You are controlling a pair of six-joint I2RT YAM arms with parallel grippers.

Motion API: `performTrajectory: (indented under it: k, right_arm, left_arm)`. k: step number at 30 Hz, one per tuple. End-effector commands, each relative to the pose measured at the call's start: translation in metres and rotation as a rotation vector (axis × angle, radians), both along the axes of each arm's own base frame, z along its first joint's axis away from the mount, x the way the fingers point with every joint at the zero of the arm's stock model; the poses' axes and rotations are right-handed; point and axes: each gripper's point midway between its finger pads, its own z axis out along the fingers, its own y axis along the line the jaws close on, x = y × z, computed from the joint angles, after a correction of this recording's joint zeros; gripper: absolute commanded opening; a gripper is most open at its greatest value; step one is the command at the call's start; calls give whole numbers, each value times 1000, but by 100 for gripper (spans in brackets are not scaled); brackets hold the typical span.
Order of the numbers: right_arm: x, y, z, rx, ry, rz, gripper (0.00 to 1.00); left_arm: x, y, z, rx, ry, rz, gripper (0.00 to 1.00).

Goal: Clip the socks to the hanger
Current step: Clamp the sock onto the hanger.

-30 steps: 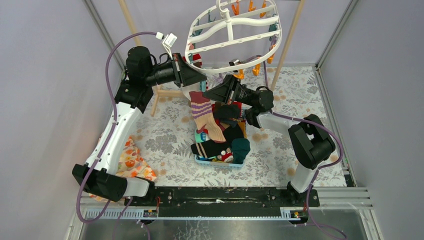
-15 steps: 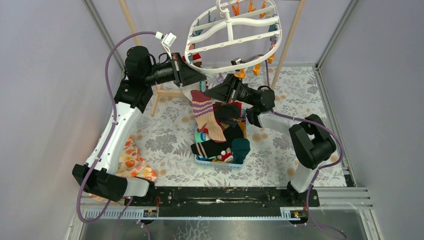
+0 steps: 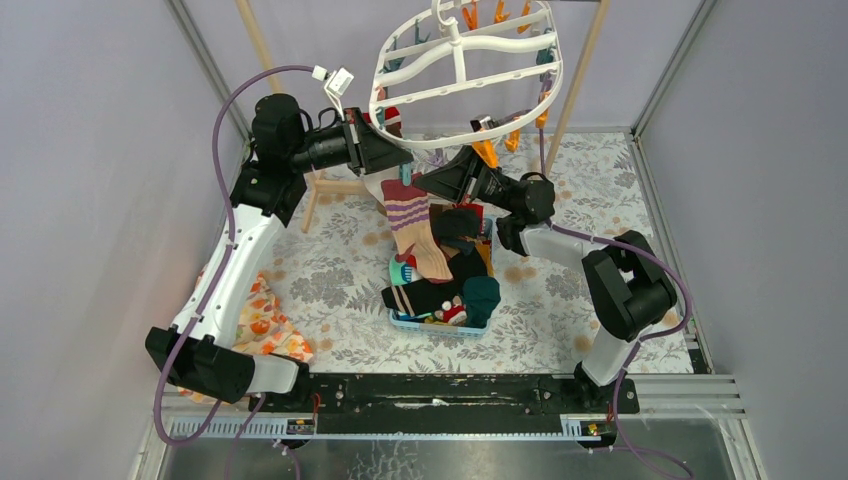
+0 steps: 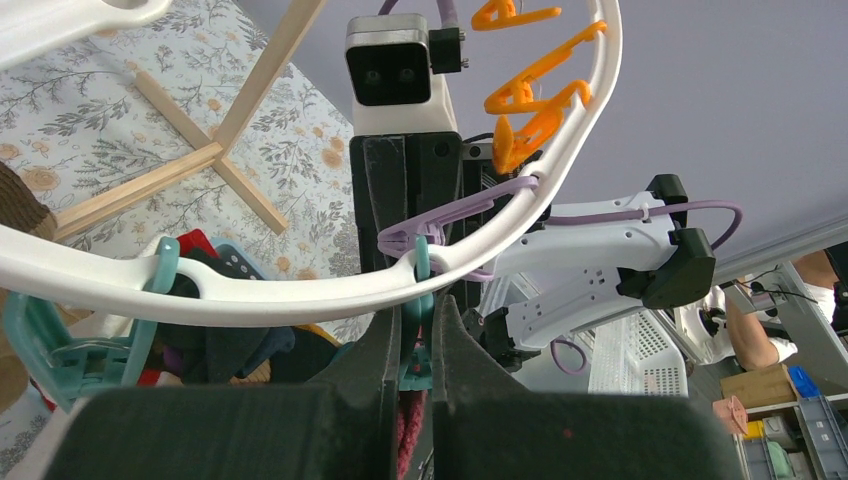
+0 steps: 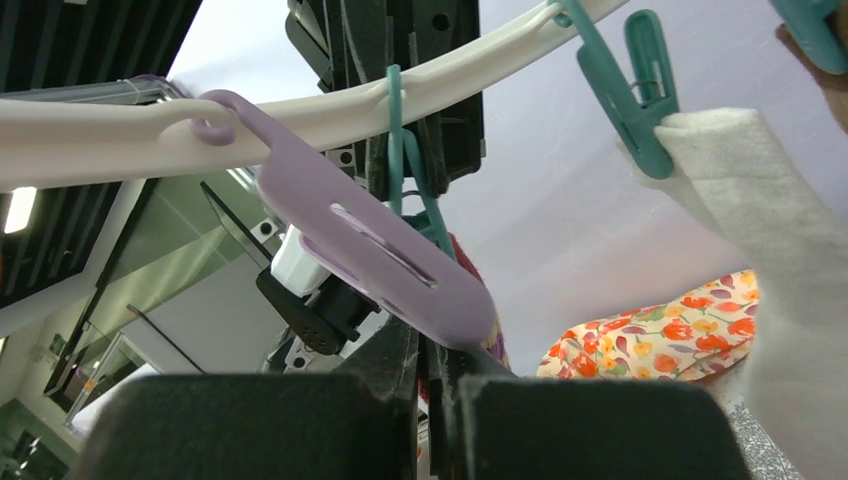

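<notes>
Since a second ago my right gripper [image 3: 424,183] has shifted slightly sideways by the near rim of the hanger [image 4: 250,295], and the striped sock [image 3: 412,225] hangs much as before: cuff just under that rim, toe draped over the blue basket [image 3: 440,326] at mid-table. I judge we are mid-clip: my left gripper [image 3: 404,160] has its jaws almost together, pinching the teal peg [image 4: 416,335], while the right jaws are pressed together, apparently on the cuff, so next I must seat the cuff in the peg's mouth and release the peg before the sock. No brand, label or writing is legible.
</notes>
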Motion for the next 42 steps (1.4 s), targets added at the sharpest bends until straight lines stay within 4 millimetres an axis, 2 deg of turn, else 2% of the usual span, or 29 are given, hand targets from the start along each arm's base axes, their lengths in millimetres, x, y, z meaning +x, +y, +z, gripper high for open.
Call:
performTrajectory:
  k: [1, 9, 20, 31, 42]
  right_arm:
    - [-13, -23, 37, 128, -149, -77, 0]
    - [-6, -28, 41, 162, -125, -128, 0]
    - [-18, -24, 43, 139, -154, -67, 0]
    - [-35, -16, 54, 145, -204, -14, 0]
    - [-26, -17, 54, 173, -182, -70, 0]
  left_arm:
    - [-13, -3, 9, -13, -62, -76, 0]
    - [-13, -3, 7, -14, -61, -81, 0]
    - [-9, -3, 5, -19, -57, -73, 0]
    - [0, 0, 1, 8, -94, -29, 0]
    - [-6, -1, 0, 9, -97, -51, 1]
